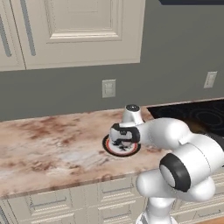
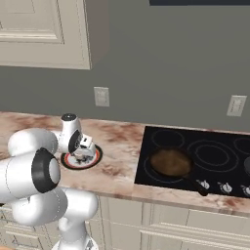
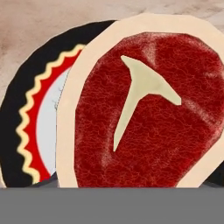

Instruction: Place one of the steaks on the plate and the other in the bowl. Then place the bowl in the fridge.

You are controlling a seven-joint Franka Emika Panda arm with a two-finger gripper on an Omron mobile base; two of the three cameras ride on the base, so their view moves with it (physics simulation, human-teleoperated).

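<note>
Left base view: we see the gripper [image 1: 124,142] low over the plate [image 1: 113,148] on the marble counter [image 1: 48,144]; the plate rim pokes out at 7 o'clock of the hand.

Right base view: the gripper [image 2: 86,150] sits over the plate [image 2: 73,163], with the brown pan [image 2: 170,162] on the cooktop [image 2: 219,156] well apart at 3 o'clock.

Hand view: the steak [image 3: 148,109] lies directly ahead, close up, covering most of the plate [image 3: 26,113], whose rim shows at 9 o'clock. We cannot tell whether the jaws are spread or pinching.
</note>
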